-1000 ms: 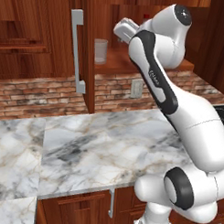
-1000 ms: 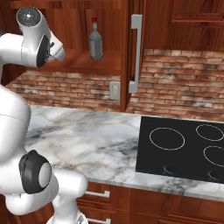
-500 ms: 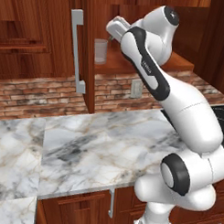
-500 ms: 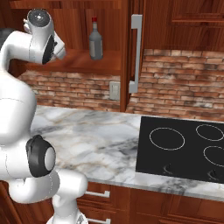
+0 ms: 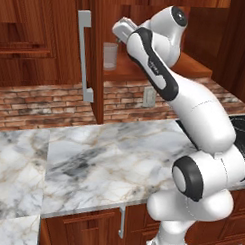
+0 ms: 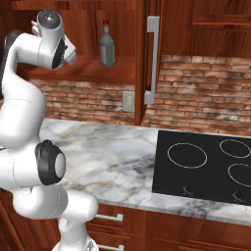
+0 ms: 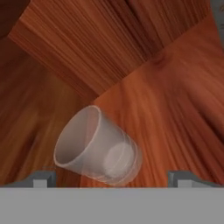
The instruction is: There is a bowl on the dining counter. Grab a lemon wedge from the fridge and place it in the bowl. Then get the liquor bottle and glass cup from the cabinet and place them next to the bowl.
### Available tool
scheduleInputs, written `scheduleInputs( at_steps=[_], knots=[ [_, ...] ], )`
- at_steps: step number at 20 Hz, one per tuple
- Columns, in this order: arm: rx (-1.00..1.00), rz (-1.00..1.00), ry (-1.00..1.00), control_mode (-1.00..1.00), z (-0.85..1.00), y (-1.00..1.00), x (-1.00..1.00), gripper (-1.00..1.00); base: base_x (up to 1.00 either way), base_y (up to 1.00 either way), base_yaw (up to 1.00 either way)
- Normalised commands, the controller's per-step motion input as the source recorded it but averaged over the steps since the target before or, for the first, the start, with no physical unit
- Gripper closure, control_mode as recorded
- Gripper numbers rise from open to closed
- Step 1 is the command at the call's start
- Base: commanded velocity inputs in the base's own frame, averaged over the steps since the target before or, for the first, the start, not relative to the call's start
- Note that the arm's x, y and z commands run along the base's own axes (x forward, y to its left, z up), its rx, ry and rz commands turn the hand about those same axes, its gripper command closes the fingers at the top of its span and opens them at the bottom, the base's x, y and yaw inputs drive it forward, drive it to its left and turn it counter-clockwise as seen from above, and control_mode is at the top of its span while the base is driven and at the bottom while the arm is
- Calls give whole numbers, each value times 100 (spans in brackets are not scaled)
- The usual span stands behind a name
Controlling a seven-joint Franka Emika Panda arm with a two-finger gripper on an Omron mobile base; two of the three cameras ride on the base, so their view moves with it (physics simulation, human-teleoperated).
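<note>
1. The hand (image 7: 111, 179), fingers spread wide and empty, faces the glass cup (image 7: 97, 146) on the cabinet shelf (image 5: 161, 71).
2. The liquor bottle (image 6: 107, 45) stands further along that shelf.

An even, fairly bright, diffuse light is seen in all 3 views, with no single source made out. The marble counter (image 5: 93, 163) is evenly lit and free of glare, and only faint shading is cast under the arm. The open cabinet (image 6: 83, 68) is left darker in its upper recess. Soft sheen is shown on the arm's white shells. The base views are rendered moderately sharp. The hand view is softer, with the wood grain smeared toward the edges and the glass cup (image 7: 98, 146) slightly blurred.
</note>
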Motion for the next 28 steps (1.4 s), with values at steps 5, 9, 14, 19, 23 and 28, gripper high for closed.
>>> scheduleInputs(
  at_steps=[5, 9, 14, 19, 23, 28],
  knots=[
    [0, 0, 7, -100, -6, 4, 33, -100, 0, 0, 0],
    [0, 0, 9, -100, -11, 14, 32, -100, 0, 0, 0],
    [2, 1, 7, -100, -6, 19, 27, -100, 0, 0, 0],
    [2, 0, 0, -100, 0, 18, 23, -100, 0, 0, 0],
    [0, 0, 1, -100, -2, 17, 20, -100, 0, 0, 0],
    [0, 0, 1, -100, -9, 6, 6, -100, 0, 0, 0]
  ],
)
